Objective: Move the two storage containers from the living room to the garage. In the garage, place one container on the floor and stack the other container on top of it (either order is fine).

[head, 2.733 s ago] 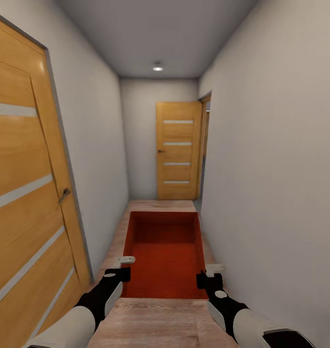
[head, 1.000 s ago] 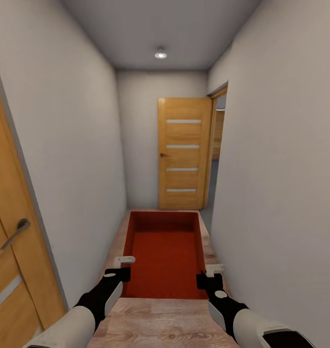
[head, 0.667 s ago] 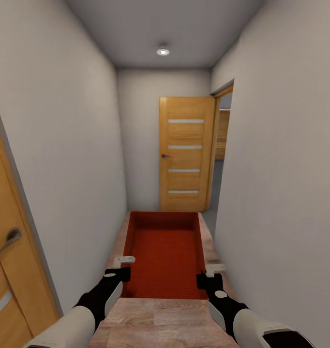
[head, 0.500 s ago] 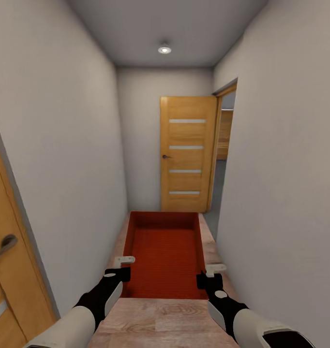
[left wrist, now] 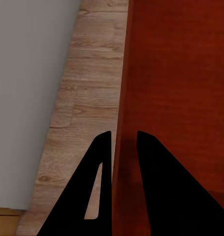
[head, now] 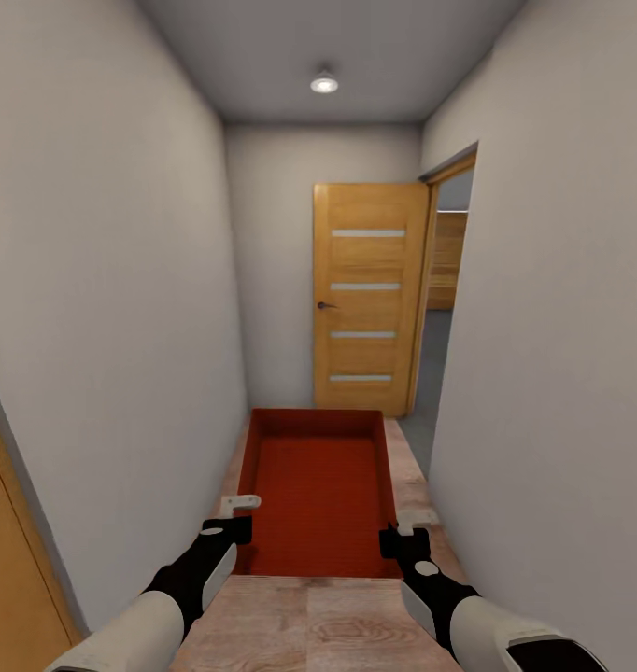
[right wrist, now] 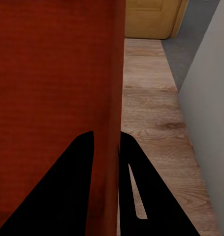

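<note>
Orange-red, the storage container [head: 318, 490] hangs level at 12 o'clock between both arms, the left gripper [head: 236, 516] clamped over its left wall and the right gripper [head: 404, 527] over its right wall; no second bin nests inside. White walls [head: 122, 308] crowd both sides of the wood floor [head: 309, 625], leaving little margin. At 1 o'clock a wooden door [head: 367, 299] stands beside an open doorway [head: 442, 327], its room mostly cut off.

An orange-red storage container [head: 320, 490] is held level above the wood plank floor [head: 309, 625], long axis pointing straight ahead between the two grippers. The left gripper [head: 241, 516] pinches its left wall and the right gripper [head: 404, 528] its right wall, both at the near end. Its walls are thin and low, its flat bottom finely ribbed and empty.
</note>
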Available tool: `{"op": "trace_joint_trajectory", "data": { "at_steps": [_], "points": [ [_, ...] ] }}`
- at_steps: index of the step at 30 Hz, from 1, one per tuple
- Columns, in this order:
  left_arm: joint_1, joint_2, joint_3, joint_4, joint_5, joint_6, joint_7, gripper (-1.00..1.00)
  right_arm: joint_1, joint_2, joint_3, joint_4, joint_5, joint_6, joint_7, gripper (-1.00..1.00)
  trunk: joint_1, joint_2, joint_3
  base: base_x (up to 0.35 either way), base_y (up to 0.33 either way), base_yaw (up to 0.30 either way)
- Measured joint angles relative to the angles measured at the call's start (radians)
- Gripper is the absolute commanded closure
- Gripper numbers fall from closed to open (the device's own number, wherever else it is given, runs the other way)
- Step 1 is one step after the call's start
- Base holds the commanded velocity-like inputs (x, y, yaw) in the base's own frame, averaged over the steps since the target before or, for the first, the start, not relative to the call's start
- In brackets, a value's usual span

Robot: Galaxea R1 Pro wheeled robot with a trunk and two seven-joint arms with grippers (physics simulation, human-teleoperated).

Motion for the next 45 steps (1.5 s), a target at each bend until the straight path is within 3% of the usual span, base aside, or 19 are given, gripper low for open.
{"op": "trace_joint_trajectory", "data": {
  "at_steps": [45],
  "points": [
    [0.0,0.0,-0.002,-0.002,0.0,0.0,0.0,1.0,0.0,0.0,-0.001,0.0,0.0,-0.003,0.0,1.0,0.0,0.0,0.0,0.322,0.009,0.0]
  ]
}}
